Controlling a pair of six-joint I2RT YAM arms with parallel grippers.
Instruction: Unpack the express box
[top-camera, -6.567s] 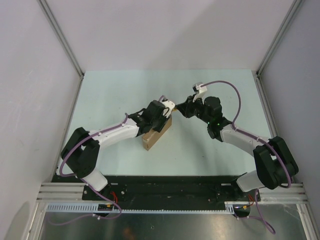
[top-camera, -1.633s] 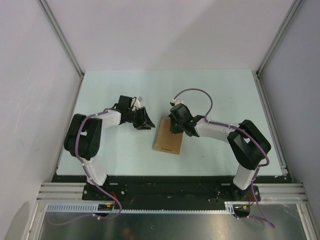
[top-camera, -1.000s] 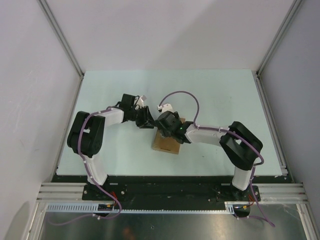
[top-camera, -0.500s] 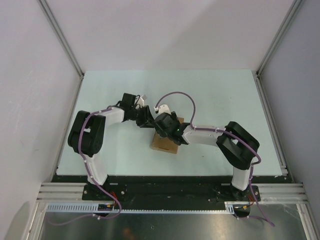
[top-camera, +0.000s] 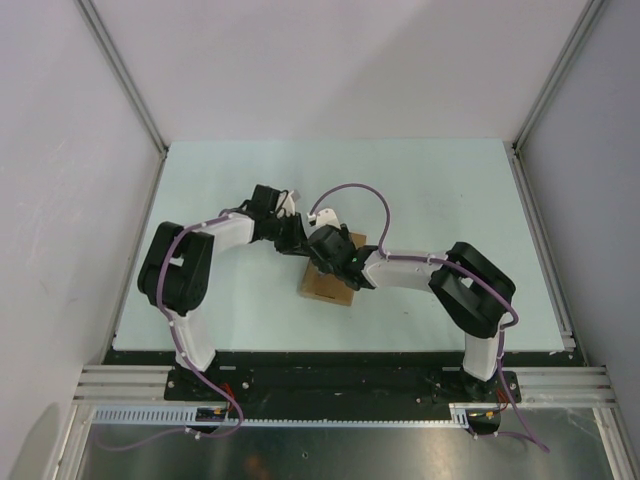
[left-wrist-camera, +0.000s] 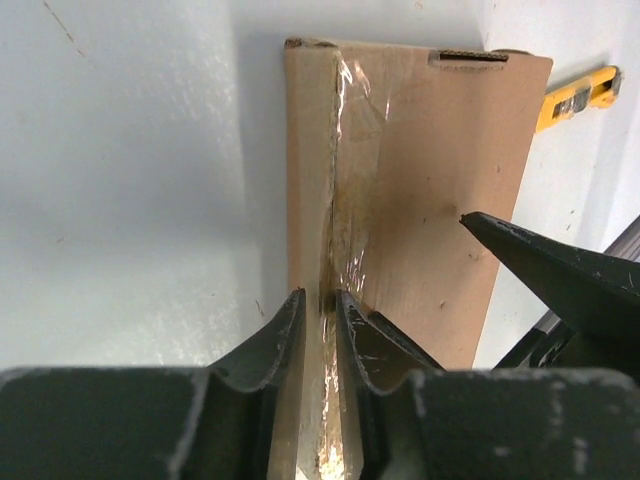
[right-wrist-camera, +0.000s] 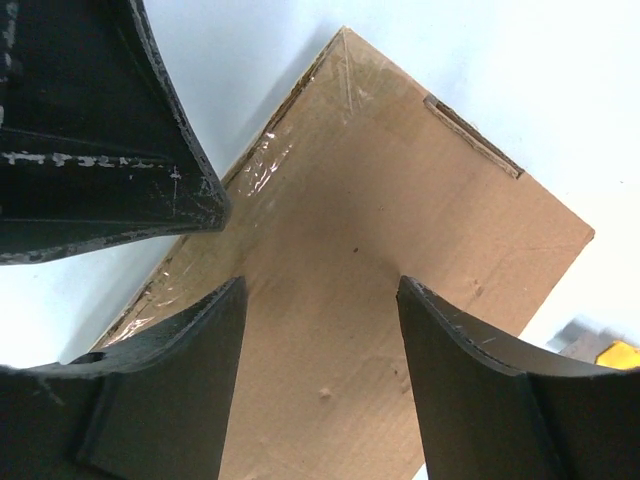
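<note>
Closer than before, the left hand (left-wrist-camera: 318, 300) pinches the taped edge of the express box (top-camera: 328, 287) on the tabletop (top-camera: 430, 190); the right hand (right-wrist-camera: 322, 290) is spread over its lid, crowding the left — a yellow utility knife (left-wrist-camera: 578, 93) lies just right of the box.

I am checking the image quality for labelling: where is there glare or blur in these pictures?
Left wrist: the clear tape on the express box glares white. Right wrist: fainter tape sheen; the yellow knife in the corner is blurred. Top external: even light, no glare.

2 arms (top-camera: 405, 268) — white links (top-camera: 232, 228), black joints (top-camera: 470, 290), a purple cable (top-camera: 352, 187) along each — with black tapered gripper fingers (right-wrist-camera: 160, 400).
</note>
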